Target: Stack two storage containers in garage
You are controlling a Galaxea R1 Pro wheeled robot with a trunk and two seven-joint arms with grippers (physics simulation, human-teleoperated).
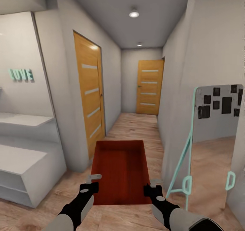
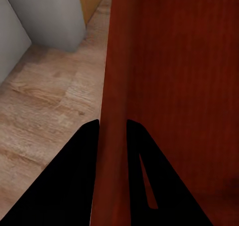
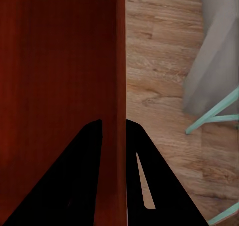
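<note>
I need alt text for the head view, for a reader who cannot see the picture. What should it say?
Both grippers, left and right, hold an open orange-red storage container by its side walls above a light wood plank floor. Ahead runs a narrow hallway with two wooden doors; a mint-framed mirror stands at the right.

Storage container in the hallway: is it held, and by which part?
Yes. The storage container is carried by both grippers: the left gripper has its jaws astride the left side wall, the right gripper astride the right side wall, near the robot's end.
</note>
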